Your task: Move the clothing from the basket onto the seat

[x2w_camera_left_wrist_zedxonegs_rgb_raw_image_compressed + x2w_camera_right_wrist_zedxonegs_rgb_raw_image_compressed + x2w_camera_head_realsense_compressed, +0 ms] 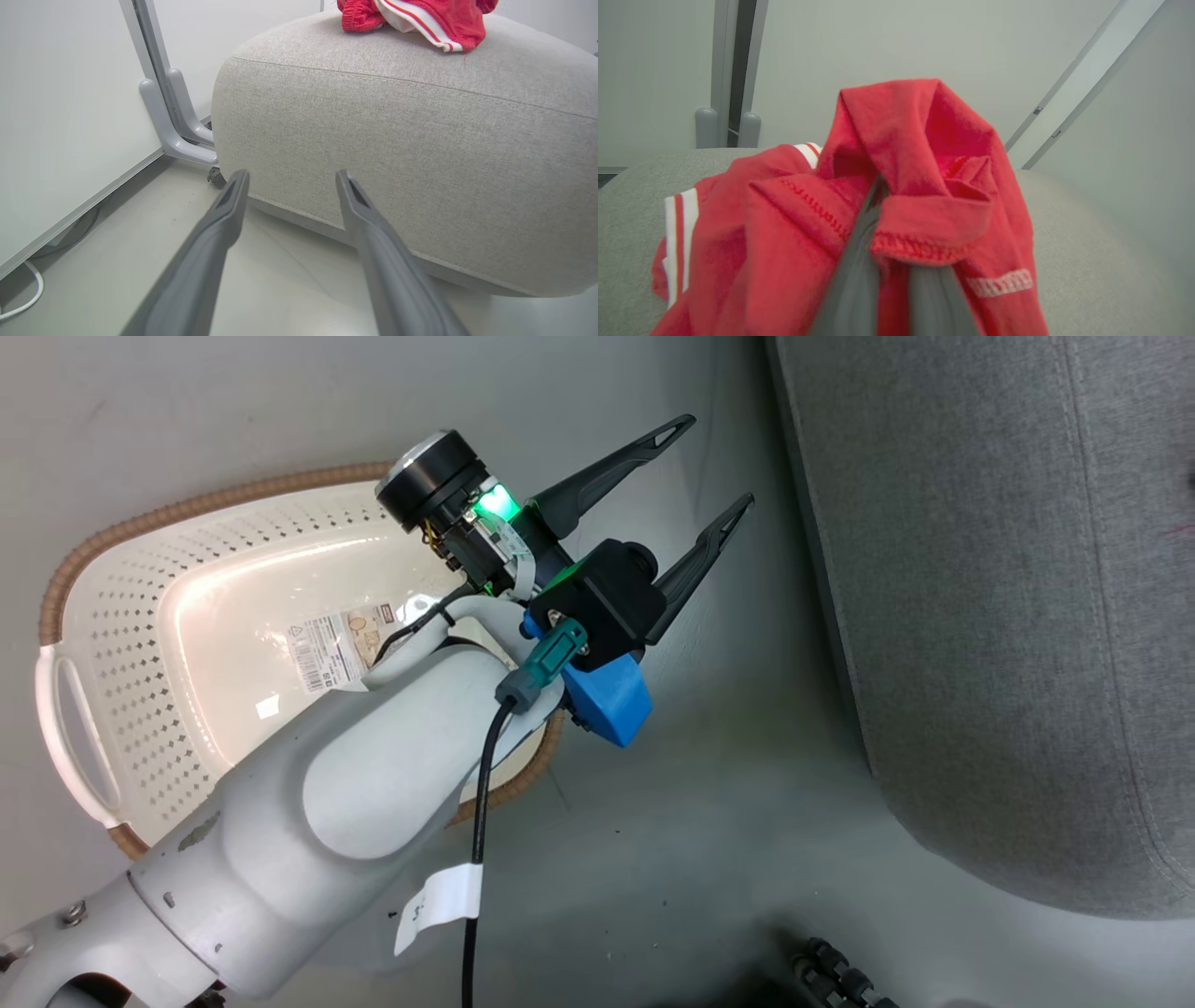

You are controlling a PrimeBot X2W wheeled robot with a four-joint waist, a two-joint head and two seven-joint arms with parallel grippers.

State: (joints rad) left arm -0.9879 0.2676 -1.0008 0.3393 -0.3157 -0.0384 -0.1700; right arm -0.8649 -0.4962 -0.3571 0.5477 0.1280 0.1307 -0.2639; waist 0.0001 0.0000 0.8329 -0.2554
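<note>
The left arm reaches in from the lower left of the head view, its pale forearm (373,803) slanting up across the basket (121,644). The left claw (717,462) hangs above the floor (700,821), between the basket's near rim and the side edge of the seat (1008,616). Its two dark fingers are spread wide and hold nothing. In its own wrist view the left claw (291,174) points at the seat's rounded side (397,154), low near the bottom seam.

The right claw (878,210) is closed, its fingers pressed together with a fold of the clothing (924,149) pinched between them and bunched over their tips. The garment, red with white stripe trim, lies draped on the top of the seat (626,196). From the left wrist, the clothing (416,18) sits heaped by the seat's top edge.

The basket stands on the floor beside the seat and has no clothing in it. A paper label (341,649) is stuck to its bottom, with print too small to read. The white patch on the garment is stitching. A white tag (439,901) hangs on the black cable (481,784) along the forearm, and its marks cannot be read either.
</note>
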